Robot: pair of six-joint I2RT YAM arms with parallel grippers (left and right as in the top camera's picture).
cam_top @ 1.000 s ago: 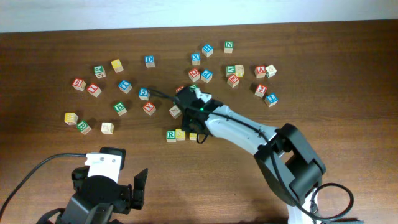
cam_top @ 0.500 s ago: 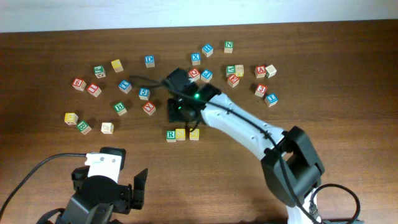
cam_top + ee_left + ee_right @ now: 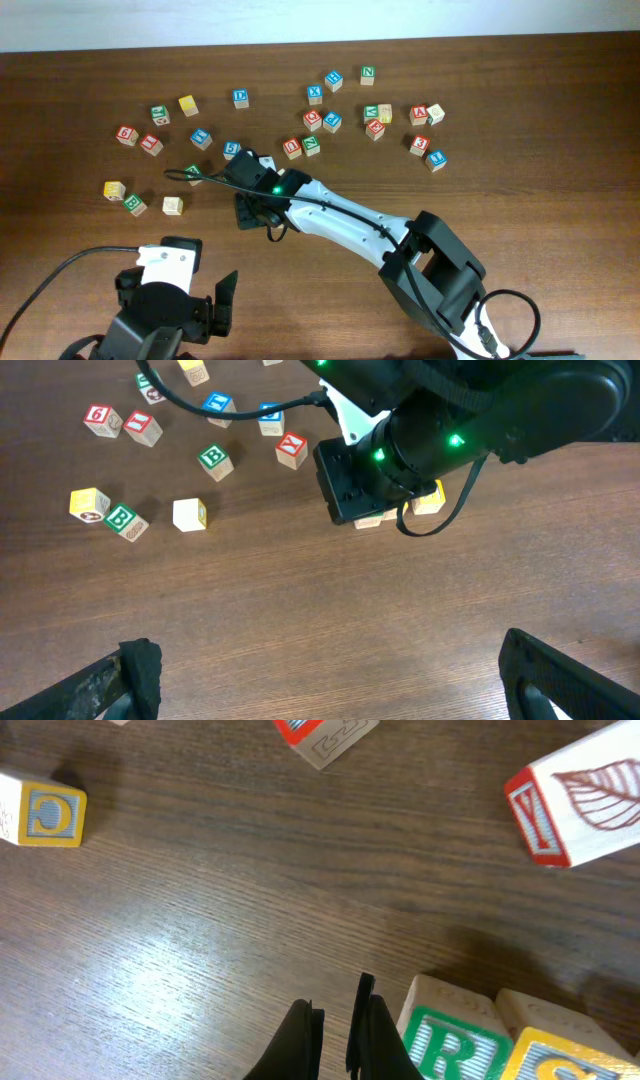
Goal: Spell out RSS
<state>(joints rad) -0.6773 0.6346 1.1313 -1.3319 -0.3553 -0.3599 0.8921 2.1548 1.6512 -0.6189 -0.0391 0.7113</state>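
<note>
The green R cube [image 3: 452, 1042] stands on the table just right of my right gripper [image 3: 338, 1012], with a yellow-faced cube [image 3: 562, 1058] touching its right side. The third cube of the row is out of that view. The right gripper's jaws are almost together with nothing between them, low over the wood. In the overhead view the right wrist [image 3: 251, 207] covers the row. The left wrist view shows pale cube edges [image 3: 428, 500] peeking from under that wrist. My left gripper [image 3: 330, 680] is wide open and empty near the front edge.
A red Y cube with a leaf face [image 3: 580, 805], a yellow C cube [image 3: 45, 815] and a red cube [image 3: 325, 735] lie beyond the right gripper. Several more cubes are scattered at the back left [image 3: 150, 143] and back right [image 3: 375, 112]. A black cable [image 3: 185, 175] trails from the wrist.
My right arm has swung left and toward the front, from behind the row to its left end, and now hides the row from overhead. The left arm has not moved.
</note>
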